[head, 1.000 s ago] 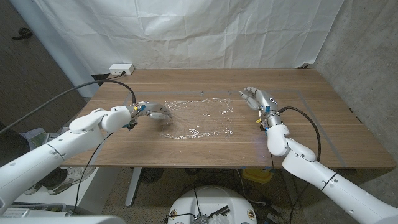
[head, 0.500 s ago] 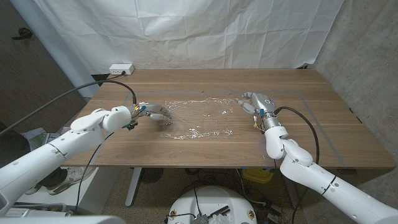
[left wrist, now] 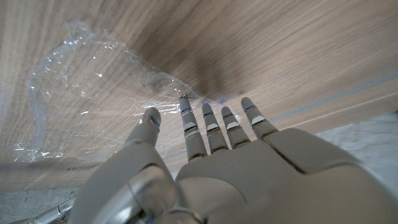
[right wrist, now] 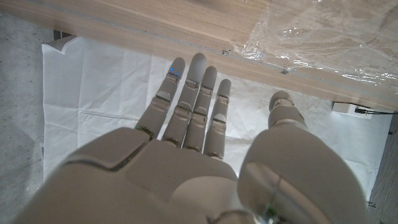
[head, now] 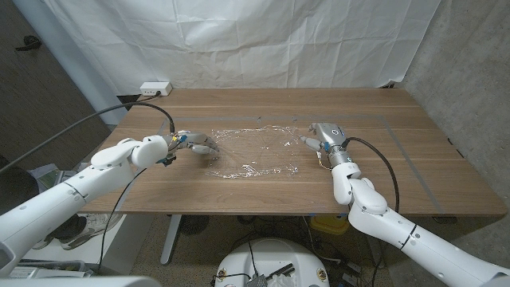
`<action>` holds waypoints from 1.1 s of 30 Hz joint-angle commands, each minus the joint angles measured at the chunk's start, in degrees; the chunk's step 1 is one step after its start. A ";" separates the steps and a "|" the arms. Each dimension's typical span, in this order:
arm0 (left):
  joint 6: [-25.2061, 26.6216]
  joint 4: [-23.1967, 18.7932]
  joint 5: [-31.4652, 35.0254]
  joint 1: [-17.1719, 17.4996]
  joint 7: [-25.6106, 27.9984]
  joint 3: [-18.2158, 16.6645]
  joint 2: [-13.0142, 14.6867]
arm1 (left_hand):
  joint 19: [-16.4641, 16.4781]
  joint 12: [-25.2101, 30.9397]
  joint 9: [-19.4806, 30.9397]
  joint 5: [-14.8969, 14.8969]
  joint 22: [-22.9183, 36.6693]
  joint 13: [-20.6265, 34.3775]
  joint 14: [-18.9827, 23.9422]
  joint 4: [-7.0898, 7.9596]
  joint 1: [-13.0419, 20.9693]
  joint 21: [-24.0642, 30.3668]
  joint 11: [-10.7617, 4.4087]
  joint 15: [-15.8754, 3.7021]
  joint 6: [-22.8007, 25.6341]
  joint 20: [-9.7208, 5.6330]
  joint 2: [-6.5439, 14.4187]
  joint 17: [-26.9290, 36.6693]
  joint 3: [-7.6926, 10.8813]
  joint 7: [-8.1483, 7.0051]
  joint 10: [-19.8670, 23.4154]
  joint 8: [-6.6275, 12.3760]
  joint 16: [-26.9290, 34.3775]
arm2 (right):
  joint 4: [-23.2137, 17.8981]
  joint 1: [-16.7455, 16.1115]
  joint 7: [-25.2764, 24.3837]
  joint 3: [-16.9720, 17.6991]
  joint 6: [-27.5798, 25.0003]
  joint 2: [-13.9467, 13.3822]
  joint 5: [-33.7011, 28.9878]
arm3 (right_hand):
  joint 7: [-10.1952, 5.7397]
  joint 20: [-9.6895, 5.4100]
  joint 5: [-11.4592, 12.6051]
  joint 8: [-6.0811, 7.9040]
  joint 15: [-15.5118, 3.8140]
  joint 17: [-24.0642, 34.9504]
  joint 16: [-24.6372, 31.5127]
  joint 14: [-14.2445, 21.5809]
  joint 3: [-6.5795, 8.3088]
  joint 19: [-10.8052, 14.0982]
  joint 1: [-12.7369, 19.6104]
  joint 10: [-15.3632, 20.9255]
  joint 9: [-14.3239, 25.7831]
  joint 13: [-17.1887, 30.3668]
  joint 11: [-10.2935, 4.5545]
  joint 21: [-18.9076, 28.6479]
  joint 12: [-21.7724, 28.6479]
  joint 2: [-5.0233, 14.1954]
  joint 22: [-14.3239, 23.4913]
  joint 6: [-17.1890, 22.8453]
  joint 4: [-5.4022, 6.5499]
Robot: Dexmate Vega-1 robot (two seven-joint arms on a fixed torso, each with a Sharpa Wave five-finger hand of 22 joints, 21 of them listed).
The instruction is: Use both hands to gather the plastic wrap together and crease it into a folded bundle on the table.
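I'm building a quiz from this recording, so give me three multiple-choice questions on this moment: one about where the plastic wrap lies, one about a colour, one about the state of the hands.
1. Where does the plastic wrap lie?
A. spread on the table between the two hands
B. bundled at the far right corner
C. hanging off the near edge

2. What colour is the power strip at the table's far left corner?
A. black
B. white
C. red

3. How are the left hand and right hand?
A. both lifting the wrap
B. both open at the wrap's edges
C. both fisted

Answers: 1 A, the head view shows it spread between them. 2 B, it is white against the wood. 3 B, the wrist views show spread fingers holding nothing.
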 commanded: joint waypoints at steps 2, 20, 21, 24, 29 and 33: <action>-1.56 2.06 0.34 -1.53 -0.36 0.64 -0.79 | 0.29 0.06 0.30 0.21 0.08 0.33 0.21 0.40 -0.60 0.32 0.03 -1.86 0.83 0.00 0.27 0.25 -0.02 0.12 0.51 -0.16 -0.08 | 3.23 1.89 1.78 -3.33 -2.68 1.83 -3.99 | 0.10 -0.13 1.00 1.31 -4.15 7.12 5.89 0.62 -2.08 1.16 1.74 1.80 1.25 3.08 -0.64 1.23 3.66 -0.62 0.66 3.18 1.18; -2.67 2.69 -0.03 -1.24 0.66 0.29 -1.06 | 0.33 -0.43 0.28 0.29 0.08 0.34 0.28 0.42 -1.08 0.28 -0.33 -1.89 -0.84 0.23 0.43 0.17 0.09 -0.59 0.31 -1.40 -0.19 | 6.51 4.85 4.79 -6.99 -3.18 3.16 -6.33 | 0.07 -0.11 2.08 3.43 -4.84 16.53 13.94 0.82 -4.84 0.25 3.70 3.67 3.26 9.54 -1.53 2.30 10.94 -0.49 1.44 7.99 1.96; -2.66 2.65 -0.03 -1.18 0.70 0.27 -1.02 | 0.33 -0.46 0.28 0.30 0.08 0.34 0.28 0.41 -1.10 0.28 -0.28 -1.87 -0.84 0.25 0.44 0.17 0.10 -0.56 0.30 -1.41 -0.20 | 6.57 4.97 4.92 -7.07 -2.98 3.11 -6.28 | 0.12 -0.14 2.10 3.47 -4.87 16.57 14.05 0.86 -4.93 0.26 3.68 3.53 3.33 9.78 -1.62 2.35 11.12 -0.43 1.47 8.09 2.03; -2.59 2.50 0.00 -0.98 0.82 0.19 -0.91 | 0.33 -0.51 0.28 0.30 0.07 0.34 0.28 0.40 -1.13 0.27 -0.18 -1.87 -0.89 0.24 0.45 0.16 0.12 -0.56 0.29 -1.47 -0.21 | 6.79 5.40 5.76 -7.48 -3.37 3.35 -6.54 | 0.17 -0.14 2.16 3.51 -4.92 16.80 14.38 0.87 -5.14 0.18 3.64 3.46 3.38 10.38 -1.62 2.46 11.70 -0.16 1.54 8.36 2.22; -2.55 2.38 0.13 -0.83 0.88 0.18 -0.78 | 0.34 -0.55 0.28 0.31 0.07 0.35 0.31 0.38 -1.20 0.26 -0.16 -1.89 -0.84 0.22 0.46 0.14 0.15 -0.65 0.39 -1.52 -0.23 | 7.41 6.19 6.59 -7.94 -3.09 3.74 -6.34 | 0.29 -0.13 2.21 3.40 -4.88 16.67 14.58 0.90 -5.36 0.01 3.57 3.15 3.25 11.23 -1.43 2.61 12.45 0.44 1.63 8.67 2.52; -2.52 2.36 0.28 -0.73 0.97 0.18 -0.71 | 0.35 -0.64 0.28 0.32 0.07 0.35 0.29 0.35 -1.24 0.25 -0.06 -1.91 -0.79 0.14 0.47 0.13 0.18 -0.66 0.32 -1.55 -0.25 | 7.82 6.89 7.39 -8.27 -3.19 4.17 -6.22 | 0.46 -0.19 2.19 3.11 -4.70 16.78 14.73 0.32 -5.78 -0.21 3.04 2.55 3.12 12.15 -1.12 2.76 13.17 1.03 1.73 8.64 3.04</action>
